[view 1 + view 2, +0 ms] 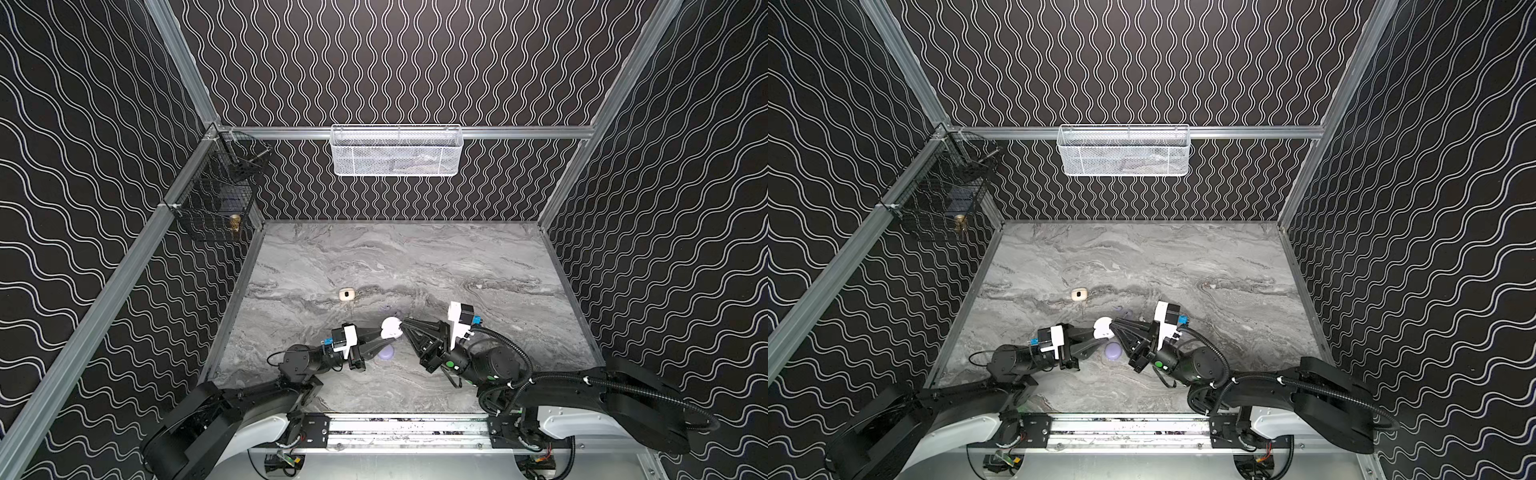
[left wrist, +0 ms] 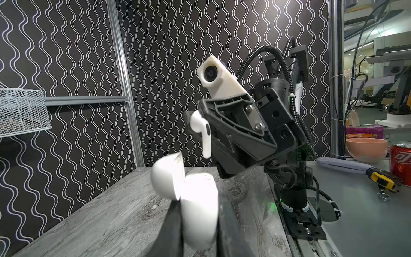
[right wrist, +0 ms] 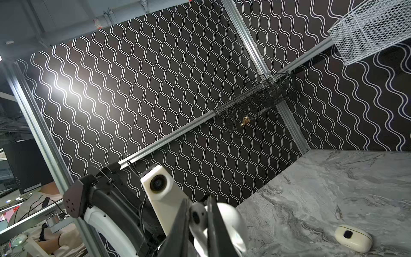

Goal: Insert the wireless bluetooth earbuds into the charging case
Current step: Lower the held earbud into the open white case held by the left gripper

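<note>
Left fingers [image 2: 175,229] clamp open white case [image 2: 198,211]; right fingers [image 3: 212,220] pinch white earbud [image 2: 203,131] just above it.

Both top views looked steeply down from high over the front edge onto the whole tabletop [image 1: 415,257], sharing almost the same scene. The left wrist camera sat close behind the left pincer [image 2: 199,200], facing the right arm [image 2: 278,133]; the right wrist camera sat close behind the right pincer [image 3: 198,213], tilted, facing the left arm [image 3: 106,200]. Both wrist views shared the open charging case [image 2: 200,222] and the earbud [image 2: 205,135].

White earbud [image 2: 203,133] near open charging case [image 2: 198,204]
</note>
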Controlling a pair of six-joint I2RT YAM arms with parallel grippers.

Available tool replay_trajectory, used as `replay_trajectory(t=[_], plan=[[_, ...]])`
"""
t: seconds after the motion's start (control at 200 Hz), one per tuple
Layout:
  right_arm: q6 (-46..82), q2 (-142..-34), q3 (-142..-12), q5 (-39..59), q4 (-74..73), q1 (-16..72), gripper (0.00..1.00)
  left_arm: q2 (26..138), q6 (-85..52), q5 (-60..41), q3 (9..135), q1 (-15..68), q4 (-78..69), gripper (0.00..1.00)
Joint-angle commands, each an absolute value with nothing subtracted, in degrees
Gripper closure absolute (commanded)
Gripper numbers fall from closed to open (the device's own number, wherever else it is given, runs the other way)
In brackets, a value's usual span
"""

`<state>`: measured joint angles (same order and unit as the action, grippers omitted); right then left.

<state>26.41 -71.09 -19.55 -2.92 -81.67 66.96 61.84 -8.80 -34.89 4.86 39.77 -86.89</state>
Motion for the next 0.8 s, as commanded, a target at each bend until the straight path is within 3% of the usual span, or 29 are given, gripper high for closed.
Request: replay_trajectory(t=[0.0,0.796], plan=[[27.7,-72.0,-20.0,-2.7,-87.4,67.0,0.94,61.4,-8.9,-34.3,4.7,39.8,-88.7,1.0],[31.5,-79.3,-19.4,-4.2,-94.6,67.5,0.97,60.1,-8.5,-33.3,4.0,39.8,-88.7,1.0]])
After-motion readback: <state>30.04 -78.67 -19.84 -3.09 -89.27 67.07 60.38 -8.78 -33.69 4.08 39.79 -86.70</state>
